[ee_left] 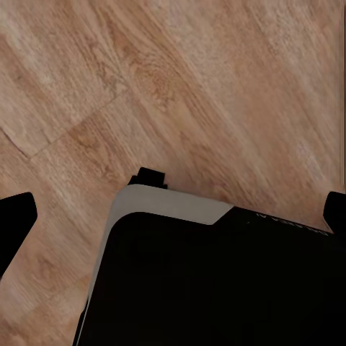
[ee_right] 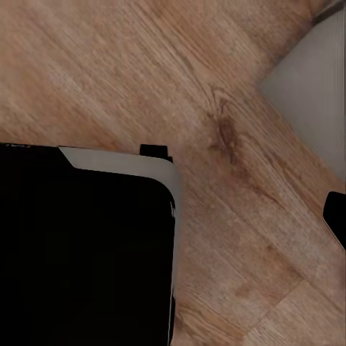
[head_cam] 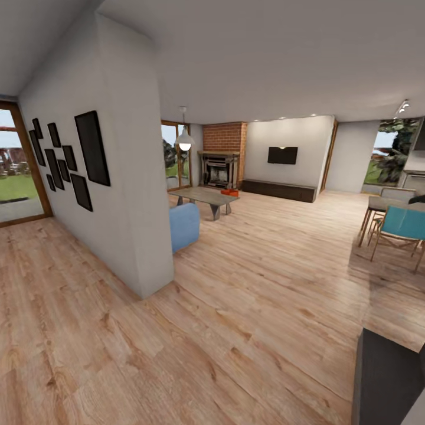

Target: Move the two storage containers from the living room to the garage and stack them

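While lying far across the living room, showing as a small, low, red-orange patch: storage containers (head_cam: 230, 192), resting on the light wood-plank floor (head_cam: 254, 307) just beyond the grey slab-topped coffee table (head_cam: 203, 196) and in front of the brick fireplace (head_cam: 223, 159); too small for telling one bin from two, or for reading walls and rims. Standing outward from there: a rounded blue sofa (head_cam: 185, 224) end, peeking from behind a plain white partition wall (head_cam: 127, 195) carrying flat black rectangular frames (head_cam: 91, 147); hanging over the table, a white pendant lamp (head_cam: 185, 140); sitting against the far pale wall, a dark screen (head_cam: 282, 155) above a long, low, dark cabinet (head_cam: 278, 190). Standing at the right edge, teal-backed chairs (head_cam: 404, 227) on thin wooden legs.

Pointing down at the knotted, grained planks: left gripper (ee_left: 175, 213), spreading wide, with one black fingertip at each side of the wrist view, hanging above the robot's black base (ee_left: 216, 288) with its rounded grey rim. Likewise pointing down over that rounded base corner: right gripper (ee_right: 173, 216), showing one black finger (ee_right: 336, 216) at the frame's edge, the other blending into the black body, so spread or closed cannot be told.
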Tool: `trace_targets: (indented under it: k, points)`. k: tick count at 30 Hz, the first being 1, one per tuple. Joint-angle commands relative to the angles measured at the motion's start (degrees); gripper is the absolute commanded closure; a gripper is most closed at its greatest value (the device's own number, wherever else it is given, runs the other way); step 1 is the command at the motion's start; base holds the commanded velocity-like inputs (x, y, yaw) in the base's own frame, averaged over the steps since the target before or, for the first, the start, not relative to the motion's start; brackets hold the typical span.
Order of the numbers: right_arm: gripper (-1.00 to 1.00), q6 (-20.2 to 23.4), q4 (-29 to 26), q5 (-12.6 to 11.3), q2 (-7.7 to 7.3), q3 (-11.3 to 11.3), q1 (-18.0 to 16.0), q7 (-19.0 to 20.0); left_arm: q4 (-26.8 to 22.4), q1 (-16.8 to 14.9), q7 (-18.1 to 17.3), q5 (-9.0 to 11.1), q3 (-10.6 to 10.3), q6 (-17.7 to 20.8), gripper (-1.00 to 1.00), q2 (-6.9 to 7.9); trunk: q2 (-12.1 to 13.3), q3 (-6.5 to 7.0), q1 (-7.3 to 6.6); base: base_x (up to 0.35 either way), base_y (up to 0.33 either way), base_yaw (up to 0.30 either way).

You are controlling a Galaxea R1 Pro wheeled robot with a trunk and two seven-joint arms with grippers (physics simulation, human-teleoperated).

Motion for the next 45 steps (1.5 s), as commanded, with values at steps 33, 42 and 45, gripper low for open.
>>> trace_targets:
  k: [33, 42, 45]
  points:
    - [-1.0, -0.3, 0.2, -0.6, 0.02, 0.5, -0.1, 0.0, 0.0, 0.0, 0.1, 0.1, 0.4, -0.2, -1.0, -0.02, -0.1, -0.09, 0.05, 0.334, 0.0, -0.02]
    - [-1.0, -0.3, 0.2, -0.6, 0.02, 0.5, -0.1, 0.0, 0.0, 0.0, 0.1, 0.1, 0.4, -0.2, -1.0, -0.02, -0.1, -0.09, 0.05, 0.334, 0.0, -0.247]
    - [-1.0, -0.3, 0.2, -0.6, 0.02, 0.5, -0.1, 0.0, 0.0, 0.0, 0.1, 0.1, 0.4, -0.2, -1.0, -0.02, -0.1, -0.09, 0.05, 0.334, 0.0, -0.247]
